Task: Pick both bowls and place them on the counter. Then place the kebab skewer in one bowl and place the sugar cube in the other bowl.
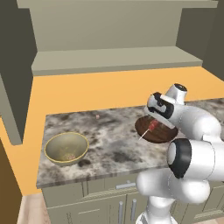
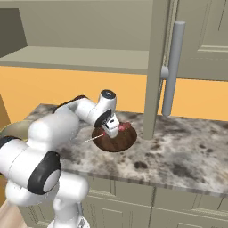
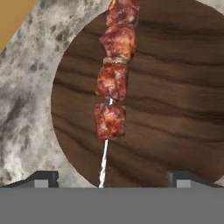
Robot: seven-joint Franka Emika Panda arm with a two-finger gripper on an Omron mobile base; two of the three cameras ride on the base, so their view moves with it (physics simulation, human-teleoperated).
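On the grey-brown speckled stone counter, the deep beige-olive bowl with a yellowish rim is seen at the far left, well apart from the wide, shallow dark brown wood-grained bowl. A tiny pale cube is seen on the slab between the two bowls, toward the back edge. Over the wooden bowl the two-finger gripper is held, its finger tips spread wide apart. The kebab skewer with reddish-brown meat chunks is seen across the wooden bowl, its thin pale stick passing between the spread tips without being touched by them.
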